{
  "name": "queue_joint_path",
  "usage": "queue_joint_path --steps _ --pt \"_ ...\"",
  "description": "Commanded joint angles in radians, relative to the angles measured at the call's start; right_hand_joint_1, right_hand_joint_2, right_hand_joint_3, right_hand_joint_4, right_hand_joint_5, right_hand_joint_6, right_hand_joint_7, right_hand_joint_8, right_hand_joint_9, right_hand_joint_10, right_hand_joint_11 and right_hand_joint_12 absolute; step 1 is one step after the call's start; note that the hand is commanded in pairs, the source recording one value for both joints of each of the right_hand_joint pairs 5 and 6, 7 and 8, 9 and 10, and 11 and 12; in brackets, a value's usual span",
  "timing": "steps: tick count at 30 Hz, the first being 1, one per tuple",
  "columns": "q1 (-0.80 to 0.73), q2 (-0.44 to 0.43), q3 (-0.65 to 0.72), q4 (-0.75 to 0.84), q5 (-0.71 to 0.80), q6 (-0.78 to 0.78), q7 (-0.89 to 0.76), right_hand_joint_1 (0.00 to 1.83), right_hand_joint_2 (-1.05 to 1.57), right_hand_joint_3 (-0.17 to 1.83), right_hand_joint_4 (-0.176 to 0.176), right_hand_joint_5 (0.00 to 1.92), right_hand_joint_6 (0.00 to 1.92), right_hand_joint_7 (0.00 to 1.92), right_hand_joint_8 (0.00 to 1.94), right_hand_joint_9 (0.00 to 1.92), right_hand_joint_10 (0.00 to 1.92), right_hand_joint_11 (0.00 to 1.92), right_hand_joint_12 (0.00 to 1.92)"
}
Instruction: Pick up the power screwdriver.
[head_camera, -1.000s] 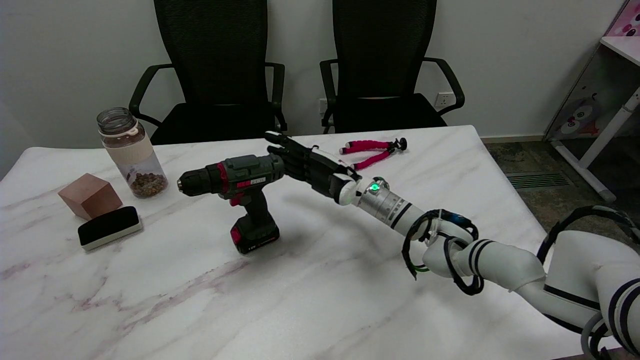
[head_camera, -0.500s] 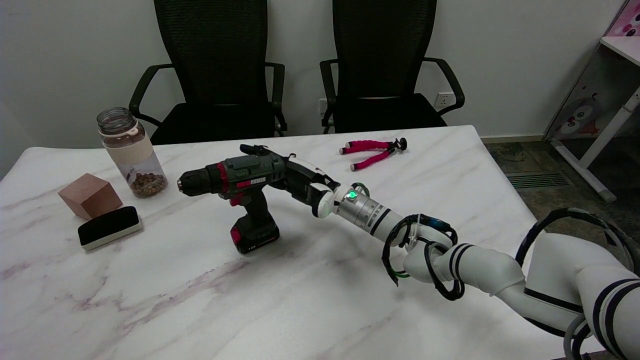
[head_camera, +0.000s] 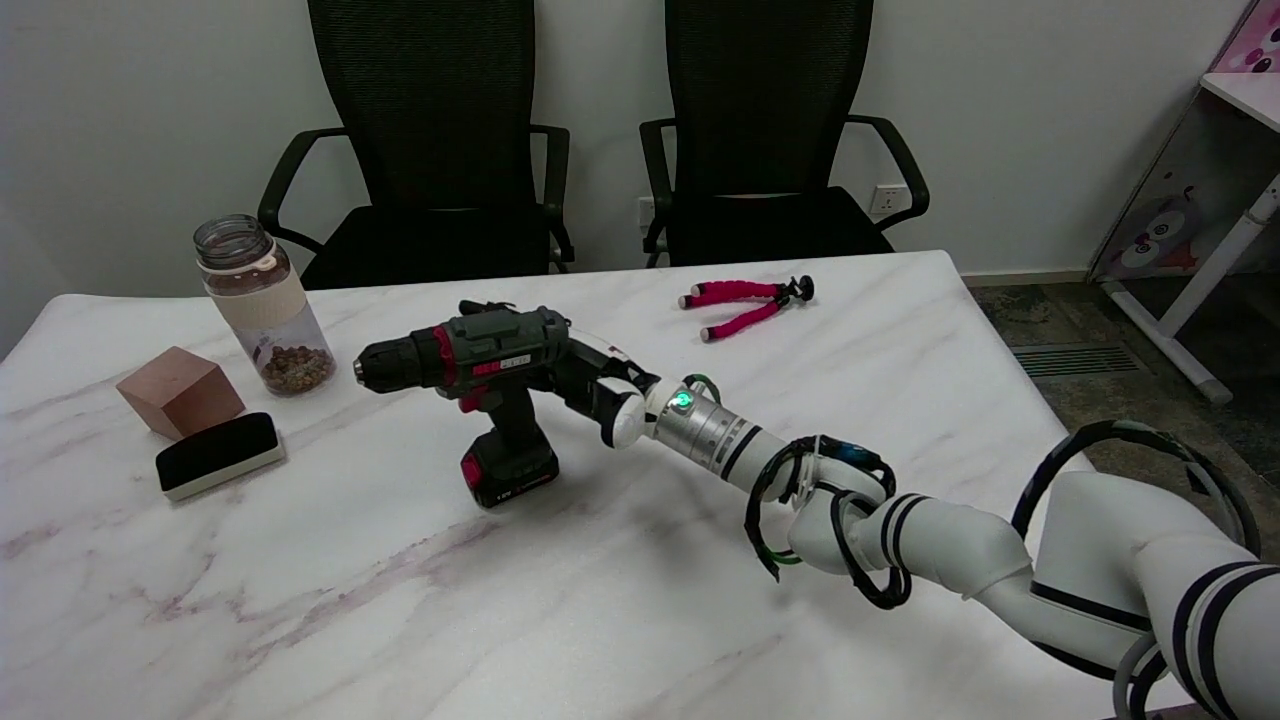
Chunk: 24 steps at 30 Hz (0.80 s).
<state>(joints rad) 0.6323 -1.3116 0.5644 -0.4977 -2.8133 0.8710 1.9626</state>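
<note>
The power screwdriver (head_camera: 480, 370) is dark grey with red trim. It stands upright on its battery base in the middle of the marble table (head_camera: 640, 600), chuck pointing left. My right hand (head_camera: 590, 370) is pressed up against the rear of its body, above the handle. The fingers reach along the tool's far side and are mostly hidden behind it; a dark fingertip (head_camera: 478, 305) shows over the top. I see no finger wrapped round the handle on the near side.
At the left stand a glass jar (head_camera: 262, 305) with brown bits, a brown cube (head_camera: 180, 392) and a black-and-white eraser (head_camera: 220, 455). A pink flexible tripod (head_camera: 745, 298) lies at the back right. Two black chairs stand behind the table.
My right arm has pushed left and lower. The hand went from beside the tool's rear to hard against it, with the fingers sliding along its far side. The screwdriver has not moved.
</note>
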Motion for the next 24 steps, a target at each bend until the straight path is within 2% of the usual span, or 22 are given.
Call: queue_joint_path --steps 1,10,24 --pt "-0.017 -0.034 -0.005 -0.004 -0.002 -0.03 -0.011 1.0 -0.96 0.85 0.176 0.08 0.08 0.08 0.08 0.16 0.16 0.19 0.19" --pt "-0.026 -0.037 0.0 -0.007 0.0 -0.03 -0.011 1.01 -0.91 0.82 0.176 0.12 0.12 0.12 0.12 0.19 0.19 0.23 0.23" --pt "-0.026 -0.044 0.006 -0.008 0.012 -0.032 -0.053 1.11 -0.64 0.76 0.176 0.25 0.25 0.25 0.25 0.22 0.22 0.23 0.23"
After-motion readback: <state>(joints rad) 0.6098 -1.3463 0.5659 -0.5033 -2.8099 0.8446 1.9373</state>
